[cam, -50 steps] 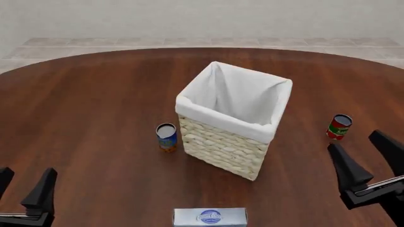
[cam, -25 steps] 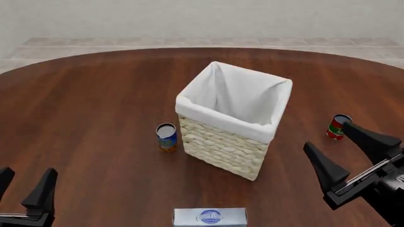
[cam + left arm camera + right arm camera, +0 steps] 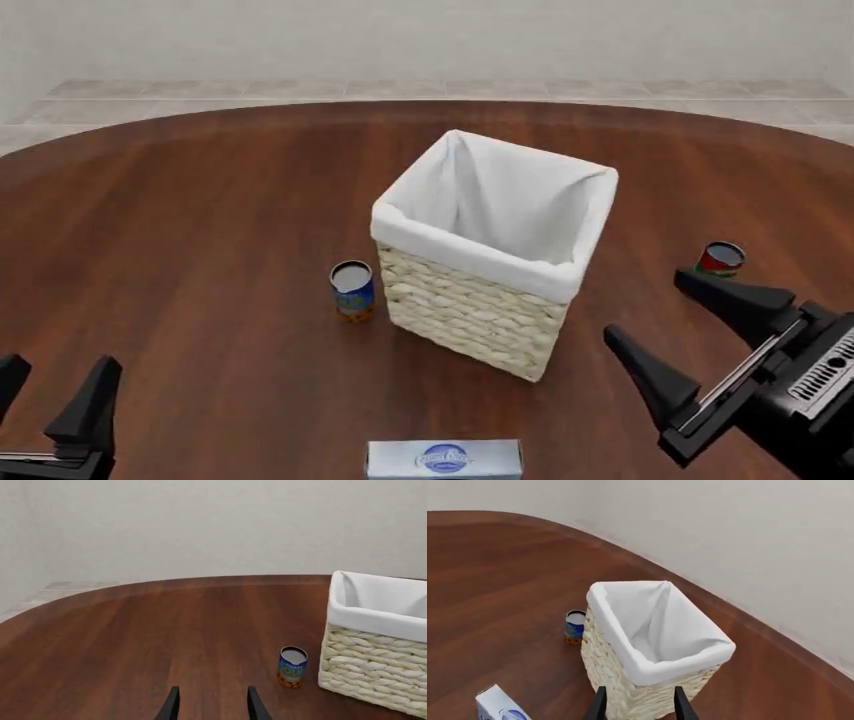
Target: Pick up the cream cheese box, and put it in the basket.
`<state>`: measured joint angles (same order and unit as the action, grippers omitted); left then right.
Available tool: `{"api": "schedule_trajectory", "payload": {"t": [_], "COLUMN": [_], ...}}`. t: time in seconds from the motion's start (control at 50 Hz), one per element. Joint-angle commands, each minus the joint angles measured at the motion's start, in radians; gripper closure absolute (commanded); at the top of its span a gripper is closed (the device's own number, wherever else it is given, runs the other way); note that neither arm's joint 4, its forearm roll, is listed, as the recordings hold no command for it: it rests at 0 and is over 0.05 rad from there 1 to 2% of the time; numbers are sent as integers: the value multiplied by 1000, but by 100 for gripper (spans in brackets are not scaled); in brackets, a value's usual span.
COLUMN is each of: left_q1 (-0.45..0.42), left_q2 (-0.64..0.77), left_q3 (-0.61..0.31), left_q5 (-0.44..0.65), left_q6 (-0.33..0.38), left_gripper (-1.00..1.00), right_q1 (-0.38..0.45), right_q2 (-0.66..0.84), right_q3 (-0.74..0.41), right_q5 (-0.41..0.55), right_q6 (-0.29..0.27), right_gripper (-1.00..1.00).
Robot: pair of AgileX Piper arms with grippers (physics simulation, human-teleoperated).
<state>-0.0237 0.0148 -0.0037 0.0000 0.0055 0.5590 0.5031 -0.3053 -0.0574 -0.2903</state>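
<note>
The cream cheese box (image 3: 443, 459) lies flat at the table's front edge, pale blue-white with a dark blue oval logo; it also shows in the right wrist view (image 3: 500, 705). The basket (image 3: 497, 253), woven cream with a white liner, stands mid-table and shows in both wrist views (image 3: 650, 645) (image 3: 373, 645). My right gripper (image 3: 674, 315) is open and empty, to the right of the basket and above the table. My left gripper (image 3: 54, 385) is open and empty at the front left corner, far from the box.
A blue can (image 3: 352, 290) stands just left of the basket; it also shows in the wrist views (image 3: 292, 666) (image 3: 574, 626). A red and green can (image 3: 719, 259) stands at the right, partly behind my right gripper's finger.
My right gripper has swung left and turned toward the basket and the table's middle. The left arm, box, basket and cans have not moved.
</note>
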Motion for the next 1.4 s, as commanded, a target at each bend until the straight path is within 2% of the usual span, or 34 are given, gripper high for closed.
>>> {"api": "schedule_trajectory", "payload": {"t": [0.02,0.34,0.46,0.78,0.98,1.12,1.34,1.4], "left_q1": [0,-3,-3,-3,-5,-4,-5,-5], "left_q2": [-1,-2,1,10,9,14,16,16], "left_q3": [0,0,0,1,1,1,1,1], "left_q5": [1,0,-1,-6,-5,-10,-13,-13], "left_q6": [0,-1,0,1,1,0,-1,-1], "left_gripper": [-100,-100,-100,-100,-100,-100,-100,-100], "right_q1": [45,93,110,181,204,208,220,245], "right_q2": [54,145,190,289,303,332,346,340], "right_q3": [-17,-51,-78,-123,-136,-137,-180,-186], "right_q5": [7,20,27,90,136,134,195,220], "right_q6": [-27,-60,-53,-79,-85,-89,-107,-94], "right_gripper": [-100,-100,-100,-100,-100,-100,-100,-100]}}
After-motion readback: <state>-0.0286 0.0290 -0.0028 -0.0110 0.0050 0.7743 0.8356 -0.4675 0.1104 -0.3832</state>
